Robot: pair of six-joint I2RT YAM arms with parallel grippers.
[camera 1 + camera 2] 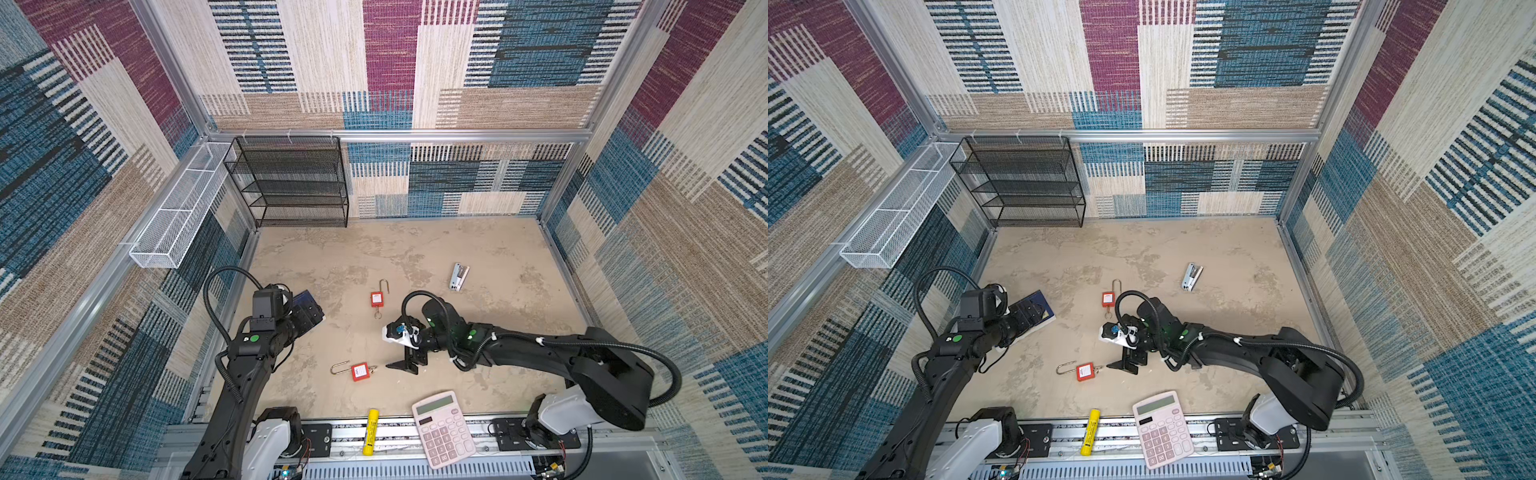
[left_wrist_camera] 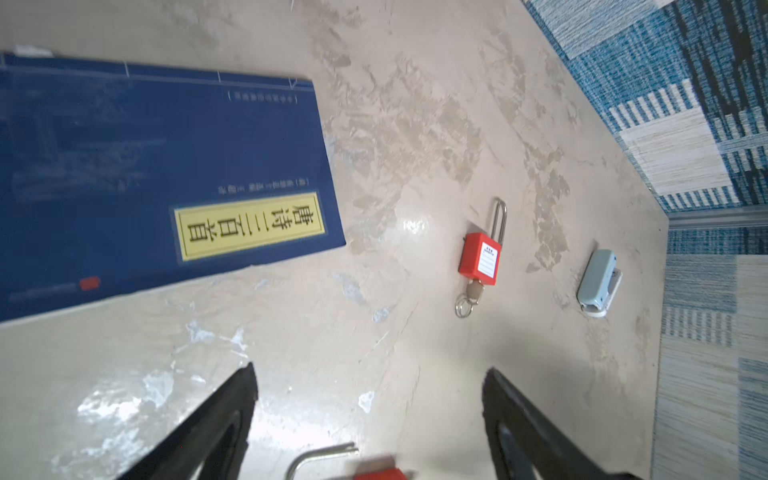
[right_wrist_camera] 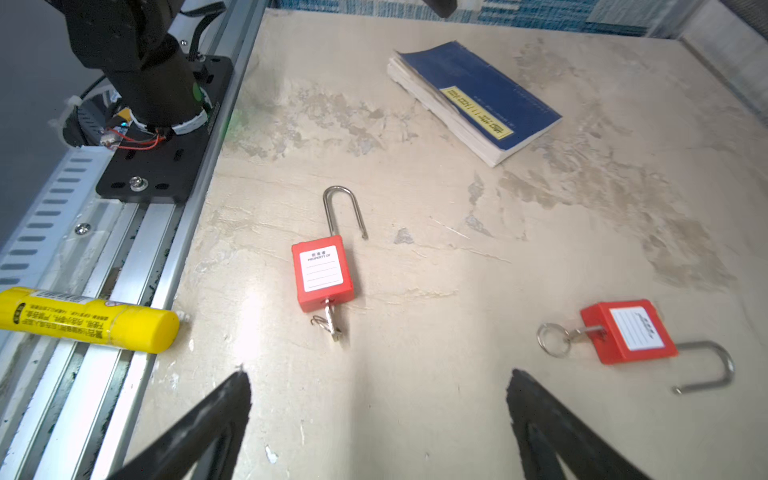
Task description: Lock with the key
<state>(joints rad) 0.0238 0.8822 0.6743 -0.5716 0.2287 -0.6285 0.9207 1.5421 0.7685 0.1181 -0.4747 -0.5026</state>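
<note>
Near red plastic padlock (image 1: 360,371) and far red padlock (image 1: 377,299), steel shackles open, keys inserted, are lying on mottled beige desk (image 1: 498,257); left pincer (image 2: 370,374) and right pincer (image 3: 378,374) are gaping, empty.

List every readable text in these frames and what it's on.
"唐诗三百首": yellow title label on the blue book.
"PROPERTY OF": white label on the nearer red padlock.
Too blurred or small: label on the farther padlock, print on the yellow glue stick, calculator keys.

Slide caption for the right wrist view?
Open right pincer faces two keyed, open-shackle red padlocks: front padlock near the glue stick, rear padlock apart; blue book beyond.
</note>
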